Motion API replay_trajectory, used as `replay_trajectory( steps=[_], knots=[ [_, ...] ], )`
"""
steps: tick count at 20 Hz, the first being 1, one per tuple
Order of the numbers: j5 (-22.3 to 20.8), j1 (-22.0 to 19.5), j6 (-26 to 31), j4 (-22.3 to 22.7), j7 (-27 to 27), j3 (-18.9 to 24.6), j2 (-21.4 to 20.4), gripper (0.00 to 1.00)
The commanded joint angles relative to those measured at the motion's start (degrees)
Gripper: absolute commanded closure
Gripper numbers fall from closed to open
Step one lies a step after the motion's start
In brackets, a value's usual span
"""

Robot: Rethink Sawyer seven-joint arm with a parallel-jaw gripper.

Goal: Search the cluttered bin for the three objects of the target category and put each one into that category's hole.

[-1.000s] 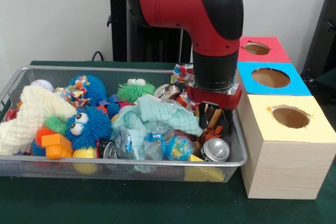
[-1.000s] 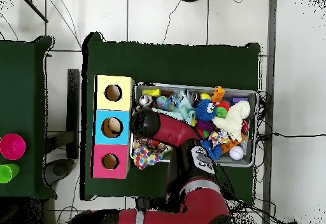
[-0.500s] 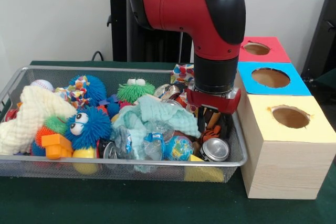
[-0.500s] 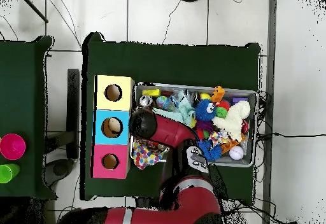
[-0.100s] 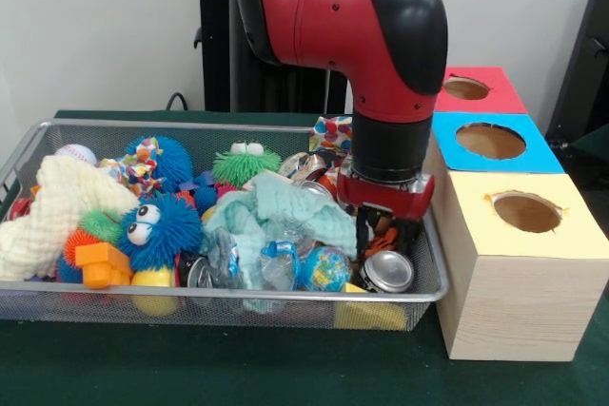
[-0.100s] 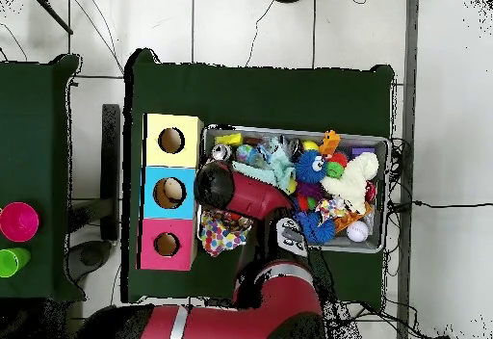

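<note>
In the front view we see the gripper (image 5: 385, 230) sunk into the crowded wire mesh bin (image 5: 57, 303) among orange scraps; we cannot tell its state. A silver can (image 5: 387, 272) lies just below it, tipped, lid outward. Overhead, three holed boxes (image 6: 170, 192) adjoin the bin.

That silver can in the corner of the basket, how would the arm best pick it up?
Probably from above, fingers closing across the rounded sides of the silver can. It lies tilted with its top facing forward, and the basket wall and the yellow box crowd its sides.
</note>
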Motion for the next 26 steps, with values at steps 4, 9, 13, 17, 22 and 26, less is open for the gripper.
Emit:
replay_trajectory(
  steps=[4,9,13,17,22,26],
  knots=[
    [1.54,0.58,-4.18,-3.10,10.47,1.44,6.56,1.00],
    [1.36,-0.32,-3.78,-2.90,10.01,1.88,6.20,1.00],
    [2.00,0.03,-1.31,-2.57,10.57,-0.23,3.97,1.00],
    [-1.18,-0.73,6.62,-2.56,6.01,-4.16,-3.96,1.00],
    [-4.48,-2.73,16.17,-4.53,0.32,-5.48,-9.85,1.00],
    [-5.78,-5.89,18.59,-4.10,-1.69,-3.10,-11.86,1.00]
  ],
)
